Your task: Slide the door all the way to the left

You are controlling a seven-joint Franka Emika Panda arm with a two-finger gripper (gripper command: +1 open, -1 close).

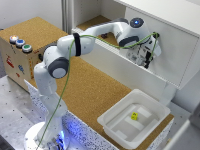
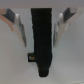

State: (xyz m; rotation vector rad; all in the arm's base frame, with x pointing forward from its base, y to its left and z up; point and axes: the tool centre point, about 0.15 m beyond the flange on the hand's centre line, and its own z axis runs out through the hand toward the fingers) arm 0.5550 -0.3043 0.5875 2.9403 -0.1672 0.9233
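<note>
At the door (image 1: 170, 55): gripper (image 2: 41, 25), fingers (image 2: 19, 27) spread, straddling the dark handle (image 2: 42, 37); tray (image 1: 112, 122) at 5 o'clock.

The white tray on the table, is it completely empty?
No, a small yellow object lies inside the white tray in the exterior view.

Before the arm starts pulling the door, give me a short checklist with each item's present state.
1. Hand is at the door: ok.
2. Handle sits between the fingers in the wrist view: ok.
3. Fingers closed onto the handle: not ok, gaps show on both sides.
4. Cable free of the cabinet edge: cannot tell.
5. Tray away from the door: ok.
</note>
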